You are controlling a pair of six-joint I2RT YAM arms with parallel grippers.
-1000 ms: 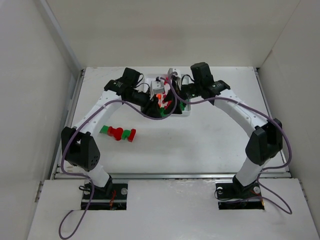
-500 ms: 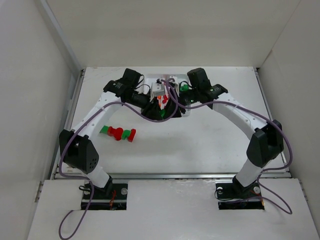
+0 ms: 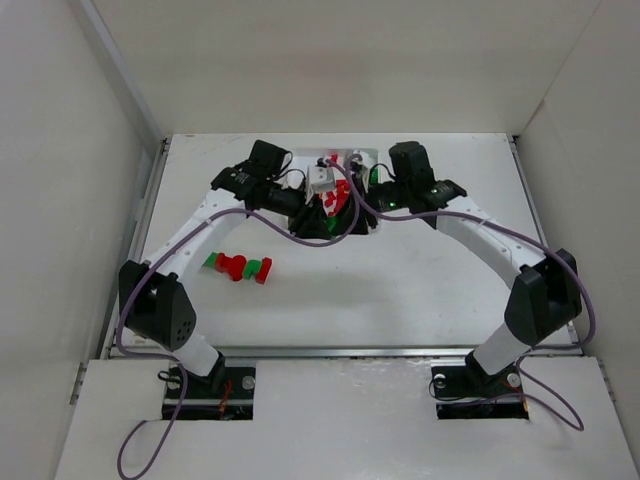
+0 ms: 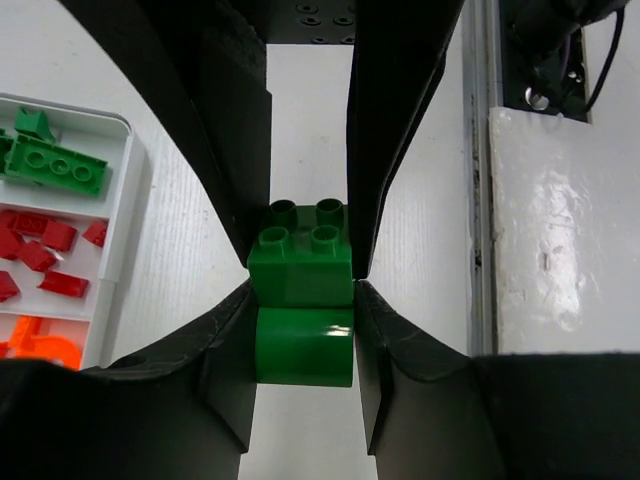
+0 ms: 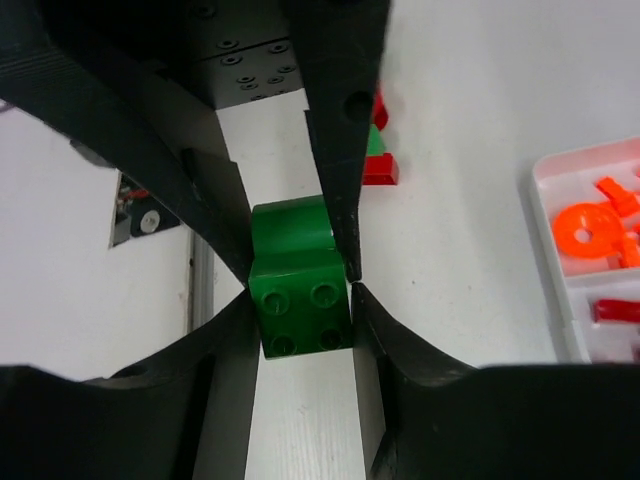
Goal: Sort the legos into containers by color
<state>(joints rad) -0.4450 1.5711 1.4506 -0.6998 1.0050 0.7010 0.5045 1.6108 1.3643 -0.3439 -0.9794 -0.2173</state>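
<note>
A white table (image 3: 420, 270) boxed in by plain white walls (image 3: 60, 150) carries the work, with the 2 arms meeting at its far middle above the tray (image 4: 128, 180).

Between them hangs a green pair (image 4: 300, 270), 2 bricks joined: 1 studded, 1 smooth and rounded. The left gripper (image 4: 303, 345) is narrow and clamped on the smooth brick. The right gripper (image 5: 300, 320) is narrow too, its fingers pressed on the studded brick's sides. The wrist views show the pair over bare table, just beside the tray and not above it.

The tray already holds green bricks (image 4: 55, 170), red bricks (image 4: 40, 250) and orange pieces (image 4: 40, 345), each color in its own lane. A small cluster of loose bricks (image 3: 238, 266), red and green, lies unsorted well apart on the left.

The likely trouble:
- If the 2 bricks are pulled apart, the joint may give suddenly, and a brick could slip off the smooth faces and skip away.
- Letting go here drops green onto the table, or into the red lane if the approach is off.
- The 4 fingers sit very close and could knock each other.
</note>
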